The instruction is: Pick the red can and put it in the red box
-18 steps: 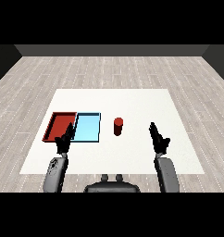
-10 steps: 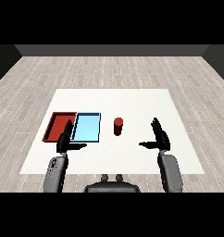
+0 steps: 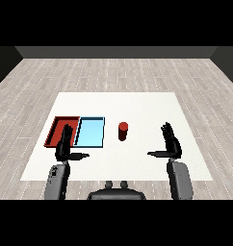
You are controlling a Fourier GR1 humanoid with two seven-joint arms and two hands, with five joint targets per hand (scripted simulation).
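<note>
**On the table, can stands alone**

Near the middle of the white table (image 3: 137, 103), the red can (image 3: 122, 131) stands upright, just right of the light blue tray (image 3: 90, 132). Left of that lies the red tray (image 3: 59, 126). Both the left hand (image 3: 65, 146) and right hand (image 3: 170, 143) are spread open, holding nothing, well apart from the can.

Red can (image 3: 122, 130) upright on white table (image 3: 137, 103), right of light blue tray (image 3: 90, 132), both hands open
</note>
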